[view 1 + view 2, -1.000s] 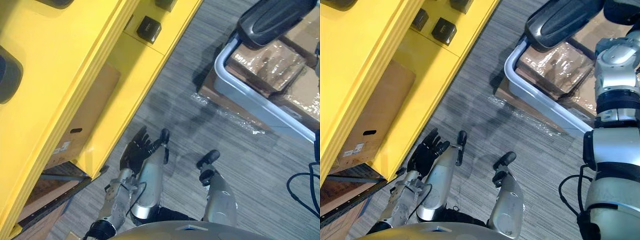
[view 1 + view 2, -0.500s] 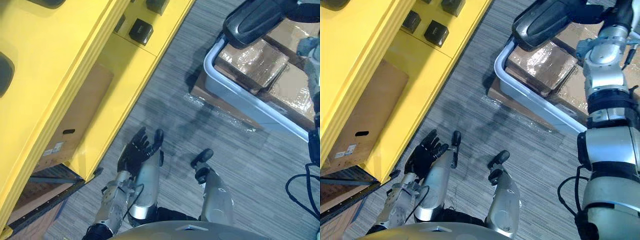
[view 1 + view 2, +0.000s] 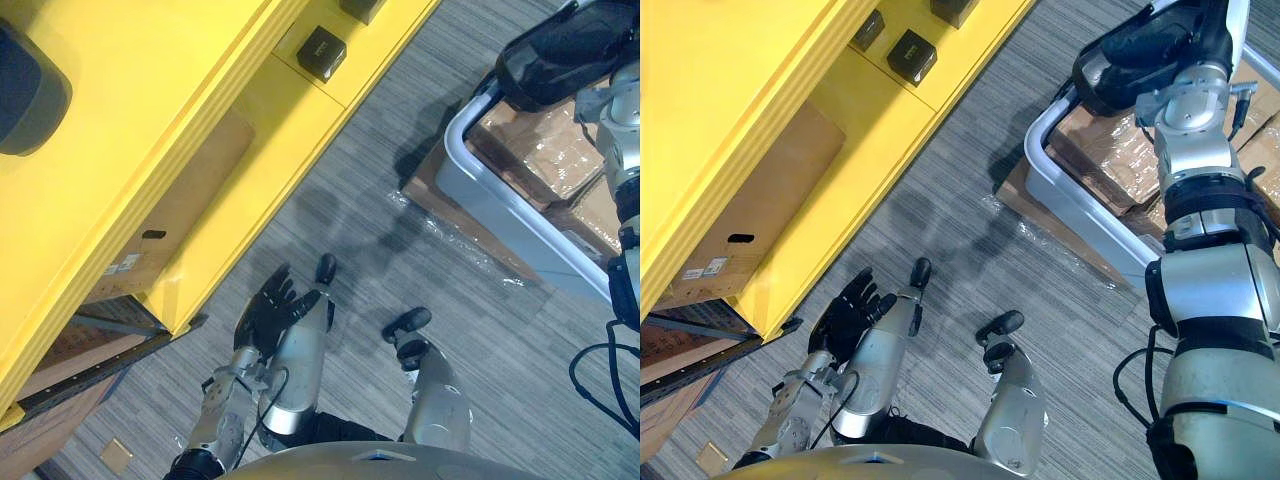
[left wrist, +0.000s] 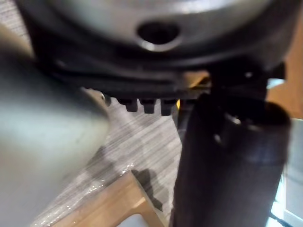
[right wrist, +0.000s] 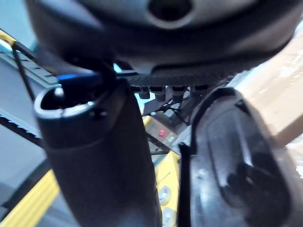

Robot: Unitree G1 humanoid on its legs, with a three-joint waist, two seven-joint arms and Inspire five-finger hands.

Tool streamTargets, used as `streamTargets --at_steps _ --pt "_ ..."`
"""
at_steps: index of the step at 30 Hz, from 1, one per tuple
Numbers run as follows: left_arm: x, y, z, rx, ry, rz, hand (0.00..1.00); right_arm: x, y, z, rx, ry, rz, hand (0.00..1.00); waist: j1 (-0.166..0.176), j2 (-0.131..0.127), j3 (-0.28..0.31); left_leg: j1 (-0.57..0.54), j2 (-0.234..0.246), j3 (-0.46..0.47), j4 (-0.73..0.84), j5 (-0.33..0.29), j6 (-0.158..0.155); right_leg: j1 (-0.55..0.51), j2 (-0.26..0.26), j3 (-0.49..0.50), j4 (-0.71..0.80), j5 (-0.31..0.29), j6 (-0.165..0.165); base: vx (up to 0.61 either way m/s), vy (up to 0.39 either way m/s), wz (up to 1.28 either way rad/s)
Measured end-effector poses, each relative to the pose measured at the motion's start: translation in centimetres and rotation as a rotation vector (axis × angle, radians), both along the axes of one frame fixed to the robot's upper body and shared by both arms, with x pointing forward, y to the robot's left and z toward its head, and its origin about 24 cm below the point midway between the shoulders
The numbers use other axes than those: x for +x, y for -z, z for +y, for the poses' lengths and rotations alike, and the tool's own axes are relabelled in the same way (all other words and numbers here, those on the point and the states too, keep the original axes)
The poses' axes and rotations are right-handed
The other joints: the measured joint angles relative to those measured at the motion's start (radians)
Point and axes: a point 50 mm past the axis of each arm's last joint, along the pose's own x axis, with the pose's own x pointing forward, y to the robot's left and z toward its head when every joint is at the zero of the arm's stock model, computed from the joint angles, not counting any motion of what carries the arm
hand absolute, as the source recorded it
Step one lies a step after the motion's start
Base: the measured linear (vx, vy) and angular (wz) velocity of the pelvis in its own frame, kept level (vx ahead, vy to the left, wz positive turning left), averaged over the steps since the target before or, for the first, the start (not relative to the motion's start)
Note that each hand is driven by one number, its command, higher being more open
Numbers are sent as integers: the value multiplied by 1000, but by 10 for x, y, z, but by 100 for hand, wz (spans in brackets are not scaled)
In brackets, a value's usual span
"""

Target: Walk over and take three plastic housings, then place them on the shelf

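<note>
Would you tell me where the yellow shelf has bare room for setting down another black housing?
The lower yellow ledge is bare from the small dark block onward, alongside the cardboard carton. The broad top board is free beside the dark housing. Further along the ledge, more blocks crowd it.

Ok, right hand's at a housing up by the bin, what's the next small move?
Probably close the still-empty right hand on the dark plastic housing: the housing rests on the grey bin, well apart from the shelf, and the left hand hangs open, holding nothing.
</note>
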Motion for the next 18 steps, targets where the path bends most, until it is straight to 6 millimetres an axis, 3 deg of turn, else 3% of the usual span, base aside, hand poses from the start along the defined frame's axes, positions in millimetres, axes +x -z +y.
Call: streamTargets --at_steps 4,10,13,18 --pt "-2 3 1 5 -3 15 100 -2 23 -14 82 56 122 100 -2 2 0 -9 0 0 2 1 1 -7 0 -1 1 1 0 0 0 0" --pt "-2 4 1 9 -2 25 100 -6 35 -23 178 46 145 100 -13 10 -1 -16 1 0 19 -7 2 -8 0 1 3 -3 3 -19 15 0" --pt "-3 4 0 11 3 33 100 -12 57 -34 239 61 214 100 -13 20 -1 -37 -1 0 37 -13 5 -22 -4 1 11 -3 3 -41 35 1" --pt "-4 7 -1 13 11 49 100 -15 58 -38 243 48 171 100 -20 35 -2 -51 -4 1 50 -18 9 -35 -9 3 17 -2 5 -30 40 -1"
